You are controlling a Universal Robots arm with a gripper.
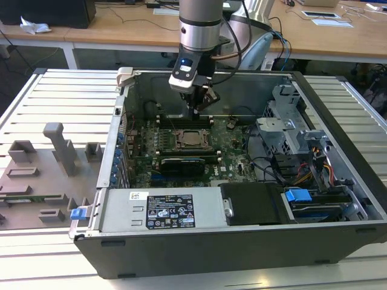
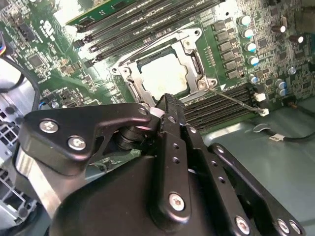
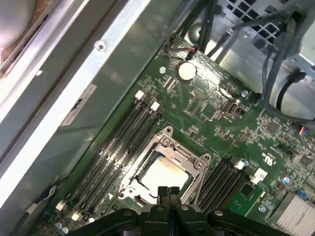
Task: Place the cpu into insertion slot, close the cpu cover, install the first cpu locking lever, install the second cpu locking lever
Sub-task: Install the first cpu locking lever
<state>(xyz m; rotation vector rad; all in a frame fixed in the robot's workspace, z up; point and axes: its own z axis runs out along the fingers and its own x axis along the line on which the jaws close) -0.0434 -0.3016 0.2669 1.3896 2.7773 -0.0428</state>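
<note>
"Exterior view, and I'm stood right by the bench: the gripper (image 1: pixel 199 112) hangs inside the PC case (image 1: pixel 242 254), right above the insertion slot (image 1: pixel 192 140). Claw's pinched together, with nothing in it that I can see."

"Second wrist view agrees. The cpu (image 2: pixel 165 76) sits in the socket, with the cpu cover (image 2: pixel 193 53) down over its edges. Can't tell if the tips touch the frame. That thin locking lever (image 2: pixel 236 101) (the wire rod by the memory slots (image 2: pixel 211 114)) looks unlatched to me."

"My worry is the tips skating off that slick frame onto the chip. Or the cover's not flat, and clamping it crushes pins."
</note>
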